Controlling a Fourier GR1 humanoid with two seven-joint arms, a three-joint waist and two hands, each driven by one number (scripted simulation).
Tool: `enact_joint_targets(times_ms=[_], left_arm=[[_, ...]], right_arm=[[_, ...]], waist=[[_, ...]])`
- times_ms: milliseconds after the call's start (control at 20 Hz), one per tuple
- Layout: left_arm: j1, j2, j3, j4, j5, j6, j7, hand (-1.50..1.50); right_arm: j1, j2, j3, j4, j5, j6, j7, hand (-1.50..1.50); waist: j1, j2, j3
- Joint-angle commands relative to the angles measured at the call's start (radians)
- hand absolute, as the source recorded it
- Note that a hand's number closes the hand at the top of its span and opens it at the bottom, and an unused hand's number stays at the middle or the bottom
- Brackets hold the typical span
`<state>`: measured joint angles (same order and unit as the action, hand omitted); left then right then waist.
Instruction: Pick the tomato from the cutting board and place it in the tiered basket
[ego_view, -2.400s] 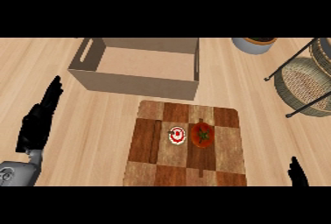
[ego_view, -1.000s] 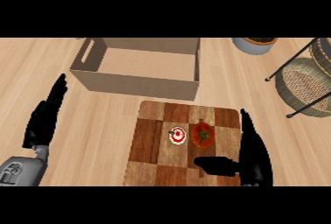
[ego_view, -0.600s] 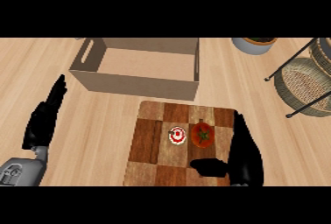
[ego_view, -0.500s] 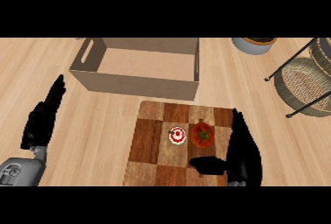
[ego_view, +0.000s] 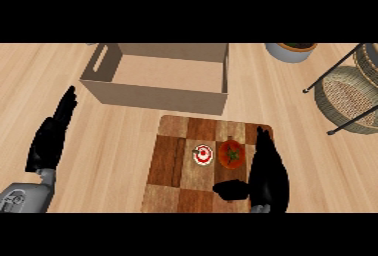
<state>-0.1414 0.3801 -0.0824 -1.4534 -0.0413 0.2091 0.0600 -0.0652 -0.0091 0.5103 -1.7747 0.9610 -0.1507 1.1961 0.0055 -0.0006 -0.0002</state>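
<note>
The tomato (ego_view: 232, 154) sits on the cutting board (ego_view: 177, 160), right of centre, with a small red-and-white round item (ego_view: 202, 154) just beside it on its left. The right hand (ego_view: 267, 172) hangs over the board's right edge, fingers long and straight, pointing away up the board, thumb (ego_view: 230, 190) stuck out low toward the board's middle. It is spread wide and has hold of nothing. The fingers run right alongside the tomato; whether they touch it, I can't tell from this steep angle. That stance looks deliberate: fingers on the far right side, thumb swung out left, leaving a pocket for the tomato to be closed into. So this reads as the approach to the grasp, with the pick not yet made.

The left hand (ego_view: 52, 137) is open too, fingers straight, resting at the left over the bare table (ego_view: 118, 130), well clear of the action.

Behind the board stands an open cardboard box (ego_view: 159, 75), and a grey pot (ego_view: 290, 51) at the far edge. The tiered basket (ego_view: 347, 97) is off to the right, well apart from the board, so the carry will run rightward and up once the tomato is held.
</note>
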Motion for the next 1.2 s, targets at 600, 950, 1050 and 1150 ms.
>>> enact_joint_targets(times_ms=[600, 950, 1050, 1150], left_arm=[[-0.013, -0.024, 0.046, 0.009, -0.014, -0.033, 0.012, 0.00], [-0.013, -0.014, 0.080, 0.067, -0.016, -0.076, -0.051, 0.00], [-0.005, -0.032, 0.065, -0.008, -0.038, -0.062, 0.014, 0.00], [-0.025, -0.021, 0.062, -0.017, -0.054, -0.056, 0.048, 0.00]], right_arm=[[-0.018, 0.009, -0.018, 0.098, -0.077, -0.065, 0.117, -1.50], [-0.145, 0.009, -0.102, 0.289, -0.190, -0.137, 0.032, -1.50], [-0.093, 0.009, -0.015, 0.228, -0.171, -0.149, 0.072, -1.50], [-0.212, 0.009, -0.077, 0.348, -0.249, -0.152, 0.064, -1.50]], waist=[[-0.007, 0.000, 0.000], [0.000, 0.003, 0.000], [-0.003, 0.000, 0.000], [0.005, 0.002, 0.001]])
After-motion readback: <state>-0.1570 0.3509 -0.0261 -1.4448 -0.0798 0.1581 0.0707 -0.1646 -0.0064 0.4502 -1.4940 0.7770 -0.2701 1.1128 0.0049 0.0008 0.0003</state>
